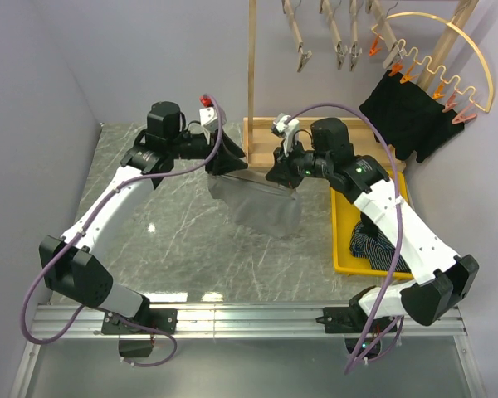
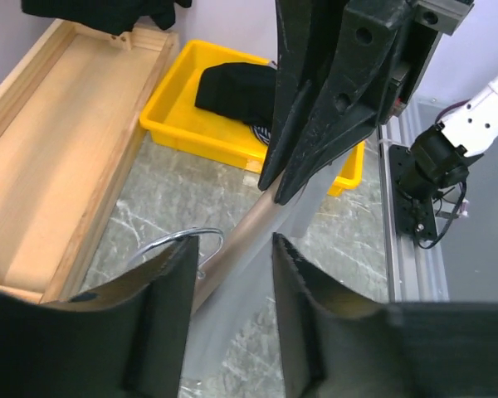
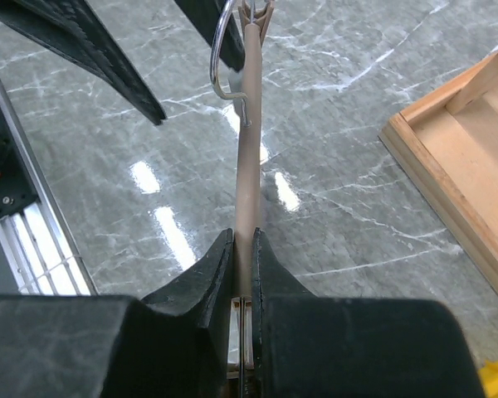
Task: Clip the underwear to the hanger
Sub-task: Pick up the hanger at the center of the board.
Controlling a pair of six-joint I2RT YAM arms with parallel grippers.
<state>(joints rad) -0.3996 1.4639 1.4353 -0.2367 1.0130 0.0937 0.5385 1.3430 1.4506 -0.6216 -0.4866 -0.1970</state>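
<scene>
Right claw [image 3: 242, 242] pinches pale wooden hanger [image 3: 247, 166]; grey underwear [image 1: 261, 207] drapes beneath.

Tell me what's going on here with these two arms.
The right claw is shut on one end of a wooden hanger, holding it up over the table. Grey underwear hangs below the hanger. The left claw is open, its fingers either side of the bar and fabric. More clothes sit in the yellow bin.

Centre: we find the grey fabric underwear [image 1: 257, 207] hanging below the pale wooden rod hanger [image 3: 247, 166].
Right: the yellow plastic bin [image 1: 339, 240].
Behind: the shallow wooden tray [image 1: 264, 137].
</scene>
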